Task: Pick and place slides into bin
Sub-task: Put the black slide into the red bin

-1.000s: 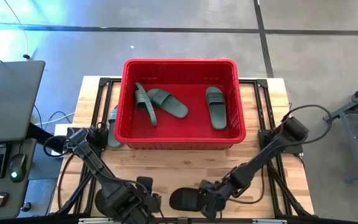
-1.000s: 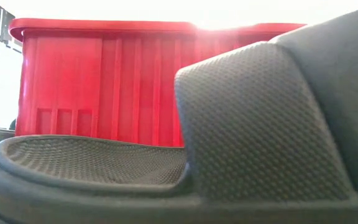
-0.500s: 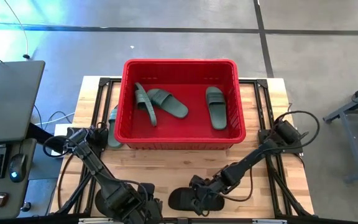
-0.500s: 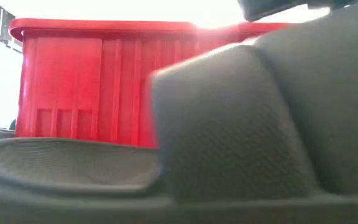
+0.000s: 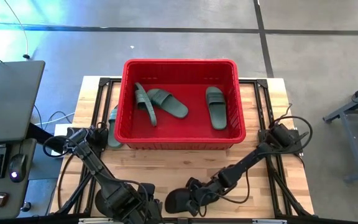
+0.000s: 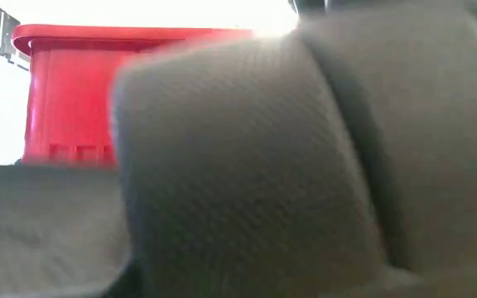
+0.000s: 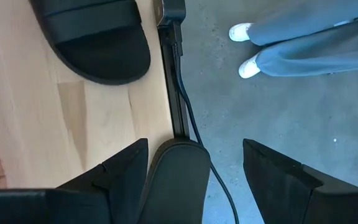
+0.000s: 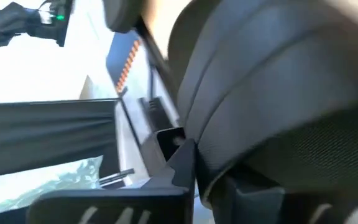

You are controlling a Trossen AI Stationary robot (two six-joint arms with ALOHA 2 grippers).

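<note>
Right gripper (image 5: pixel 190 198) clamped on black foam slide (image 5: pixel 176 200) at the table's near edge, middle. Left gripper (image 5: pixel 143 194) just beside it, fingers spread, empty. Foam looks light, soft, grippy; strap best hold. Red ribbed plastic bin (image 5: pixel 180 135) holds three green slides (image 5: pixel 216 107).

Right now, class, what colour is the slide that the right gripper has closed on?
Black slide, held by the right gripper; the high view shows it best.

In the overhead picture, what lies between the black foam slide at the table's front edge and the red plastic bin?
Only bare wooden tabletop separates the black foam slide from the red plastic bin, as the high view shows.
</note>
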